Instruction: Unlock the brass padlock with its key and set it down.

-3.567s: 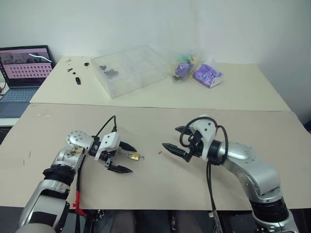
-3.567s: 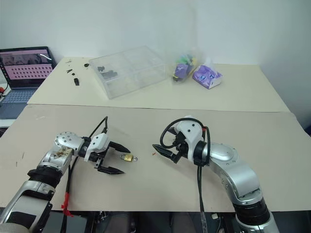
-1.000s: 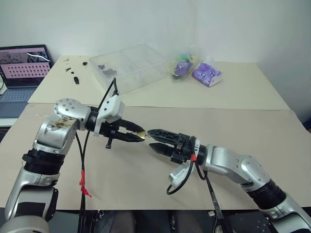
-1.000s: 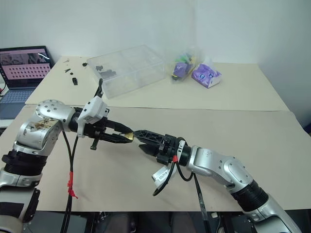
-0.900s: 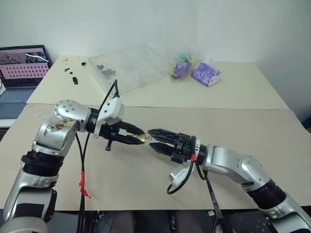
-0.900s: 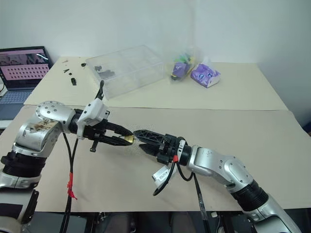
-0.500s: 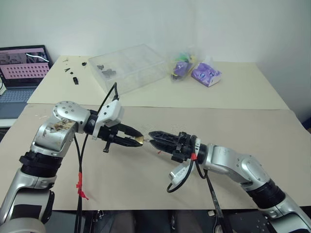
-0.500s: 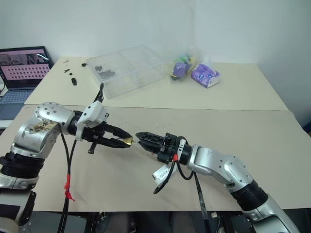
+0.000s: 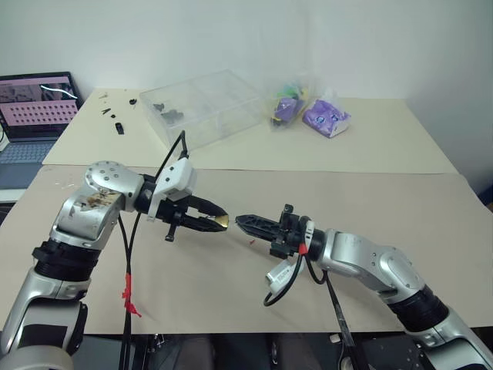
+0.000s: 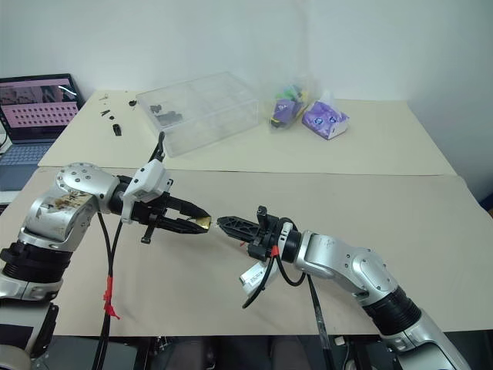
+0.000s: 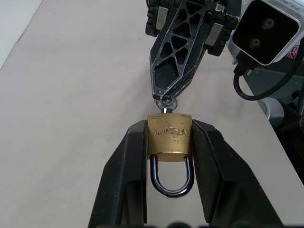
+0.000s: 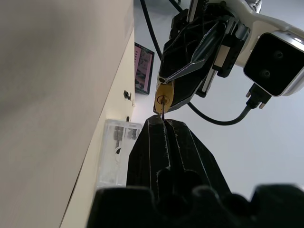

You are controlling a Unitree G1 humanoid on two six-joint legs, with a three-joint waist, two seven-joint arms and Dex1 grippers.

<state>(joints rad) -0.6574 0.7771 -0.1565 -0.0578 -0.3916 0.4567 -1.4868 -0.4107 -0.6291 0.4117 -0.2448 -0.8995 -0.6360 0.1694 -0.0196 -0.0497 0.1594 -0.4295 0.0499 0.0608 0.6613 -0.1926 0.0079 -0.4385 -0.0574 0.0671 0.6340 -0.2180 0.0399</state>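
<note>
Tool on your right is pinching the key, seated in the brass padlock that your left tool is clamping mid-frame above the table. You're at the unlocking step; next, you're probably turning the key while keeping the padlock steady.

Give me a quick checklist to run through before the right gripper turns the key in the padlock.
1. Brass padlock clamped by its sides in the left gripper: ok.
2. Key seated in the padlock's keyhole: ok.
3. Right gripper shut on the key: ok.
4. Shackle free of both fingers: ok.
5. Padlock held above the table, with room to turn: ok.
6. Shackle released yet: not ok, it looks seated in the body.
</note>
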